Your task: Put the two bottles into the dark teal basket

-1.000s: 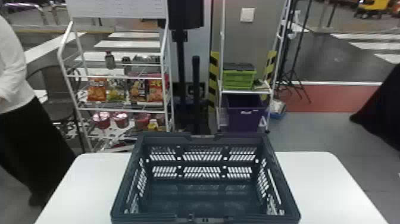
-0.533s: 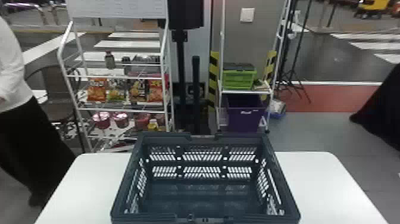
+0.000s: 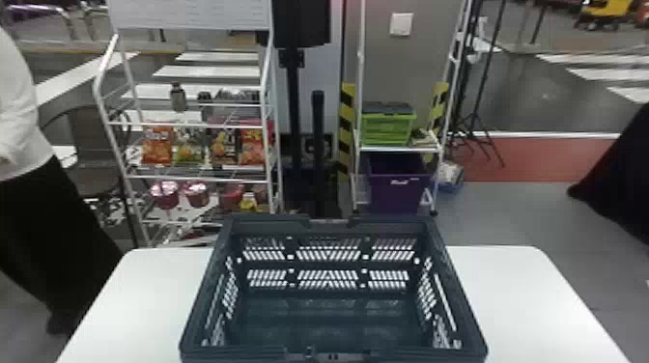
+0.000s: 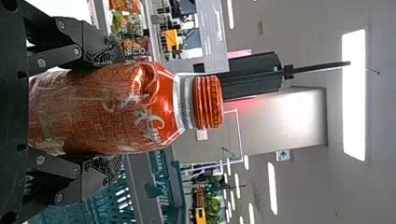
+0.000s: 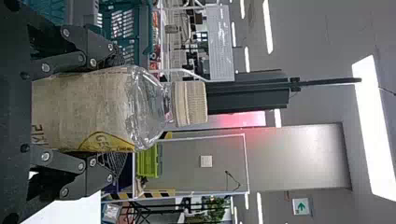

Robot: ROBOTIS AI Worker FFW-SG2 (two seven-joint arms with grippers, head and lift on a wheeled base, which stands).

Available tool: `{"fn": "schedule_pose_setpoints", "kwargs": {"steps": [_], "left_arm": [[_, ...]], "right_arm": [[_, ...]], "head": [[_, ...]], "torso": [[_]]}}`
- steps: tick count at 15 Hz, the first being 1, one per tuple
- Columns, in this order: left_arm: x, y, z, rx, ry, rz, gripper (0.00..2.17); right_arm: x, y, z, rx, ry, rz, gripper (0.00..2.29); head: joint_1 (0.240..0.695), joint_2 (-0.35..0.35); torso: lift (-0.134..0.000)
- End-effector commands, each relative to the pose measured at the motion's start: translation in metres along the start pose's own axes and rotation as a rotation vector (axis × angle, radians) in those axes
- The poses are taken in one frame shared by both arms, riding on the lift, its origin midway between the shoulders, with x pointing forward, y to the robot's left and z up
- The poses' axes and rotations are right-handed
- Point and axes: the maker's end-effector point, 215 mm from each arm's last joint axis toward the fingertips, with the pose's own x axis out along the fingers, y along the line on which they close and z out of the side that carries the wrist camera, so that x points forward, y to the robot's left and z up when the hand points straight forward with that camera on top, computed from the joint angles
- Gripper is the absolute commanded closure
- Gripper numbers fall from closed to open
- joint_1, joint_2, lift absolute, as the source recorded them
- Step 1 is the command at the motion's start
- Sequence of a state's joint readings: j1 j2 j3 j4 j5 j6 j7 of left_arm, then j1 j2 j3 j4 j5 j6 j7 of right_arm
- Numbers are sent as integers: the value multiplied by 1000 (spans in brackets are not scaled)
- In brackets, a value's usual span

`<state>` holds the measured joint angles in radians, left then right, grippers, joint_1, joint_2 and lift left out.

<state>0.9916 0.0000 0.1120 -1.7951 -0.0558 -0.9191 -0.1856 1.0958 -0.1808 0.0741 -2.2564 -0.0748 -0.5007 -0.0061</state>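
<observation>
change is nil in your head view: dark teal basket (image 3: 391, 224) and white desk (image 3: 521, 299) sit just as they did a second ago. your left end effector (image 4: 112, 108) pinches the red bottle (image 4: 156, 109), your right end effector (image 5: 116, 109) the clear bottle (image 5: 144, 105), so you likely have both placements ahead. the red one is glossy, with a matching ribbed cap; the clear one wears a tan label and beige cap. both are upright, caps above the grip. the basket lies off each end effector's inner side.
</observation>
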Motion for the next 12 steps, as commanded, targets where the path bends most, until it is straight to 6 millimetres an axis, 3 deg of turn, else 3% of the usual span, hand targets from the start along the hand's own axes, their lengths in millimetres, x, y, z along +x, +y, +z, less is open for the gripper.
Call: {"fn": "schedule_pose_setpoints", "kwargs": {"steps": [1, 9, 12], "left_arm": [[-1, 0, 4, 1, -22, 6, 2148], [17, 9, -15, -14, -13, 31, 2148], [38, 19, -39, -54, 57, 52, 2148]], "right_arm": [[20, -1, 14, -1, 12, -6, 1595], [114, 5, 3, -17, 205, -32, 1595], [150, 22, -12, -57, 309, -44, 1595]], "head": [[499, 0], [499, 0], [499, 0]], "torso": [[0], [0], [0]]}}
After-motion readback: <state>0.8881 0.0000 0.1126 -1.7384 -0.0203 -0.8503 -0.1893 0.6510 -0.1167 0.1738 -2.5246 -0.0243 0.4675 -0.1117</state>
